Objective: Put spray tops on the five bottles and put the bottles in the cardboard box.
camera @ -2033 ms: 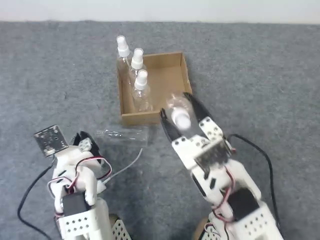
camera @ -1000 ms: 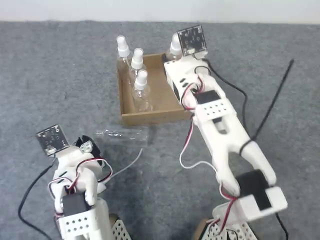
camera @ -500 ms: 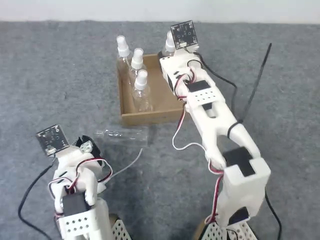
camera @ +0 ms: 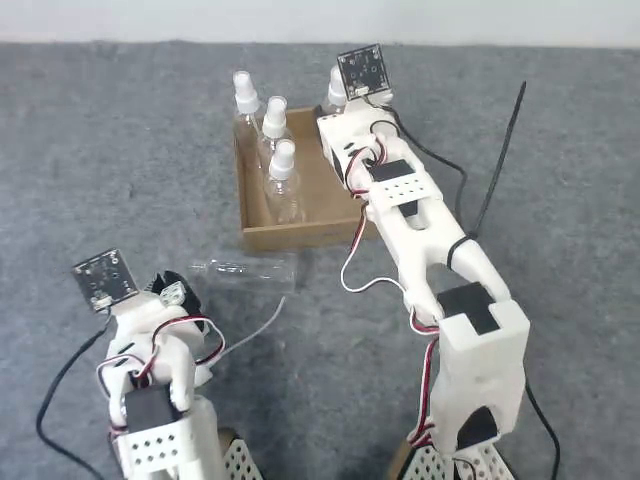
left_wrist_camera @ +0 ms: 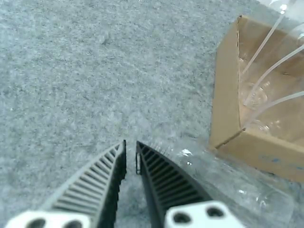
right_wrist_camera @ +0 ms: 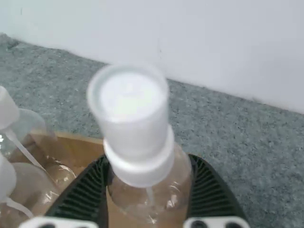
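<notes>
The cardboard box (camera: pixel 300 238) stands at the middle back of the grey carpet. Three clear bottles with white spray tops (camera: pixel 274 118) stand along its left side. My right gripper (right_wrist_camera: pixel 145 202) is shut on a fourth bottle (right_wrist_camera: pixel 142 190) with a spray top (right_wrist_camera: pixel 130 118), held upright over the box's far right corner (camera: pixel 335 92). A bottle without a top (camera: pixel 245 270) lies on the carpet in front of the box. My left gripper (left_wrist_camera: pixel 130 145) is shut and holds nothing, just short of that lying bottle (left_wrist_camera: pixel 228 185), near the box's corner (left_wrist_camera: pixel 225 90).
A white wall runs behind the carpet's far edge. A thin white strand (camera: pixel 255 328) lies on the carpet beside the left arm (camera: pixel 150 340). The right arm (camera: pixel 420 220) stretches across the box's right side. Open carpet lies left and right of the box.
The right arm carried its bottle from in front of the box to the far right corner, stood it upright, then shifted slightly left. The left arm kept still.
</notes>
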